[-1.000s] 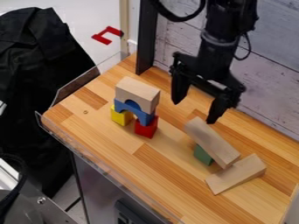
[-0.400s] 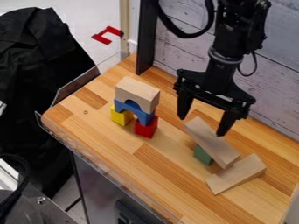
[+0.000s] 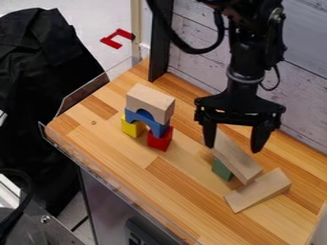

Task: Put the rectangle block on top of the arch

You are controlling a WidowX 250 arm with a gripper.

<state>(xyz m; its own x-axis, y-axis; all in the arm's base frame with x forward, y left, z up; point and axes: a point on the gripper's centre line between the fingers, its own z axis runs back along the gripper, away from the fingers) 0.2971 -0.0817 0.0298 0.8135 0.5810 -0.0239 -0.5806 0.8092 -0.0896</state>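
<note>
For this step we want the plain rectangular block [image 3: 239, 160], which lies over the green block [image 3: 221, 169] on the worktop [image 3: 153, 189], near the other wooden block [image 3: 259, 189]. The fingers [image 3: 259, 138] are spread wide with nothing between them, above the upper end of our block; how far above, we can't tell. We'd do well to centre them over its middle, turn them so they close across its narrow width, and lower them only as far as a good hold needs, since pressing down could tip it off its support. We should lift straight up before going sideways, so it doesn't drag its neighbours, then come in high over the stack and set it down softly on the wooden arch [image 3: 150, 101]; that arch sits on the blue arch [image 3: 145, 120], borne by the yellow block [image 3: 132, 127] and the red block [image 3: 160, 139], and a sideways nudge could topple the lot. As for how our block points, its long axis runs aslant, one end up towards the back wall [image 3: 191, 38], the other down to the right, and it looks tilted. The arch's length runs flatter across the view, so we'd turn the block a little and level it before letting go
</note>
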